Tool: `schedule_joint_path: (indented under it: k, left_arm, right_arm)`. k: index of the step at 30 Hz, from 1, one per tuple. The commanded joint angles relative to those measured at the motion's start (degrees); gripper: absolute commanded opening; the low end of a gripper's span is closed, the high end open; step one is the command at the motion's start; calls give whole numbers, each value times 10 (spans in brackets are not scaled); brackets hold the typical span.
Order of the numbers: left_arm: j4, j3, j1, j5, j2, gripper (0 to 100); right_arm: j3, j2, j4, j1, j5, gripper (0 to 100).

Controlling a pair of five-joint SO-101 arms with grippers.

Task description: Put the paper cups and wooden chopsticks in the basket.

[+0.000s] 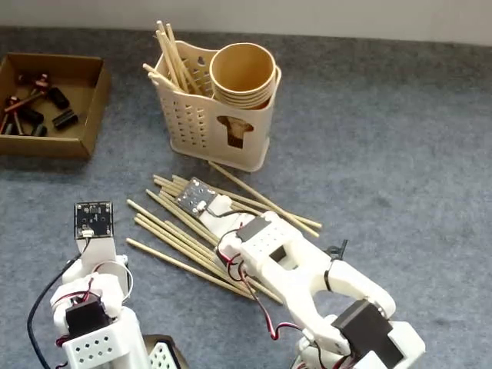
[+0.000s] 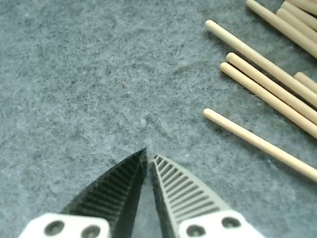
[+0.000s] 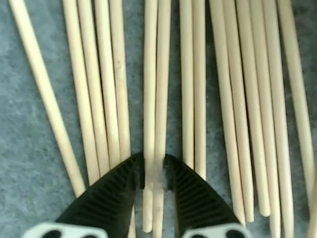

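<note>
Grey felt table [image 1: 400, 154] under a white basket [image 1: 207, 134], scattered wooden chopsticks [image 1: 173, 240] and a cardboard box [image 1: 46, 146].

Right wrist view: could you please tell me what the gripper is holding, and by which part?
The right gripper pinches two wooden chopsticks near one end.

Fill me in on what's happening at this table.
The right pincer is closed around two chopsticks from the loose pile on the grey table. The left pincer sits shut and empty over a bare patch beside that pile. The basket already holds the stacked paper cups and several chopsticks; many are not yet in.
</note>
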Motion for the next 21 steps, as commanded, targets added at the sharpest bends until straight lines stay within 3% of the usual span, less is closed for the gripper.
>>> schedule_joint_path:
  k: [1,21]
  left_arm:
    - [-10,6,-6,-1,-3,6]
    - [-10,6,-6,-2,-3,6]
  right_arm:
    - [-6,1,39,3,25,6]
    - [36,-269,94,45,32,6]
